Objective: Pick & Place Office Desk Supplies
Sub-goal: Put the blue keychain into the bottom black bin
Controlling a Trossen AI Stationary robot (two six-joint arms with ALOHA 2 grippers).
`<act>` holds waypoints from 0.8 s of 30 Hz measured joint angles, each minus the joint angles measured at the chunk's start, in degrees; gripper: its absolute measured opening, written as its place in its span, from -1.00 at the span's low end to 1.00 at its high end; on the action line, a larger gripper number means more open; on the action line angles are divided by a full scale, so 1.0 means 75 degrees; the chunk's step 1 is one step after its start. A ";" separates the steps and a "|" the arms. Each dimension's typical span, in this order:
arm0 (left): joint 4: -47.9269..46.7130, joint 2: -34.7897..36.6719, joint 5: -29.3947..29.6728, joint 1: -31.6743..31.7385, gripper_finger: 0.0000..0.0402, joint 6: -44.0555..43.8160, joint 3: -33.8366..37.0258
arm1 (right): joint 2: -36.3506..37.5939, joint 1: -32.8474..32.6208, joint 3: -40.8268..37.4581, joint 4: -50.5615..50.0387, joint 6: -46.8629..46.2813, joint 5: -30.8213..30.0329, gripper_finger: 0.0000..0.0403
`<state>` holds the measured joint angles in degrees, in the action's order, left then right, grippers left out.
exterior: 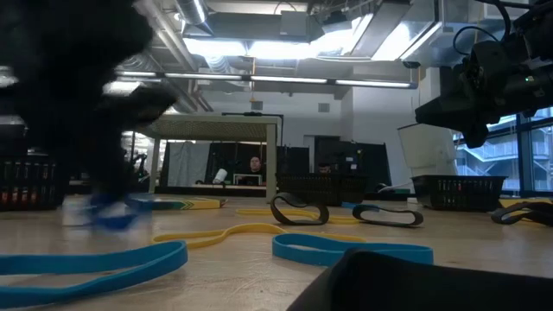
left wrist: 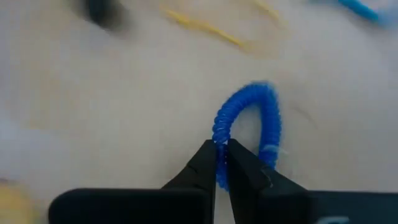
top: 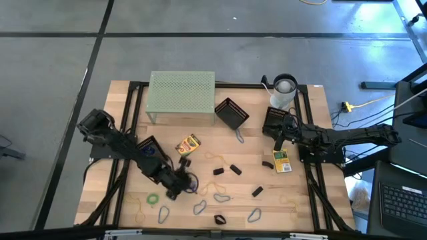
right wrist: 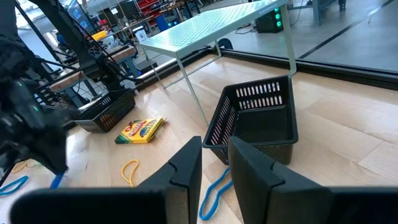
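Down at the table's front, the left gripper [left wrist: 221,163] pinches a blue coiled loop [left wrist: 249,134]; the right gripper [right wrist: 215,163] waits above the table, jaws slightly parted and empty.

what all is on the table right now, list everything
stand: 1, pale green, back centre
baskets: 3, black, one beside stand, one back right, one by left arm
cup: 1, white, back right
crayon boxes: 2, yellow-green, centre and right
black bands: several, centre
blue coil loop: 1, front left
green loop: 1, front left
rubber bands: several, tan, scattered
left gripper: shut on blue coil loop
right gripper: raised, back right
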<state>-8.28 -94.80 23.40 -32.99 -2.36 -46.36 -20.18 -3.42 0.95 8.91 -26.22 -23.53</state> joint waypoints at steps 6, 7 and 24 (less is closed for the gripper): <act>0.1369 0.0596 0.2370 0.0250 -0.94 0.1684 -0.0019 | 0.0003 -0.0002 -0.0002 0.0002 0.0000 -0.0054 -0.59; 0.1872 0.0680 0.2584 0.0324 -0.94 0.2025 -0.0022 | 0.0003 -0.0002 -0.0002 0.0000 0.0004 -0.0078 -0.59; 0.8205 0.0826 0.2572 0.0941 -0.94 0.3362 -0.0031 | 0.0000 0.0000 -0.0002 0.0000 0.0041 -0.0146 -0.59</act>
<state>53.26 -88.60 42.68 -25.93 22.85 -46.59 -20.18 -3.42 0.93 8.91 -25.91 -24.62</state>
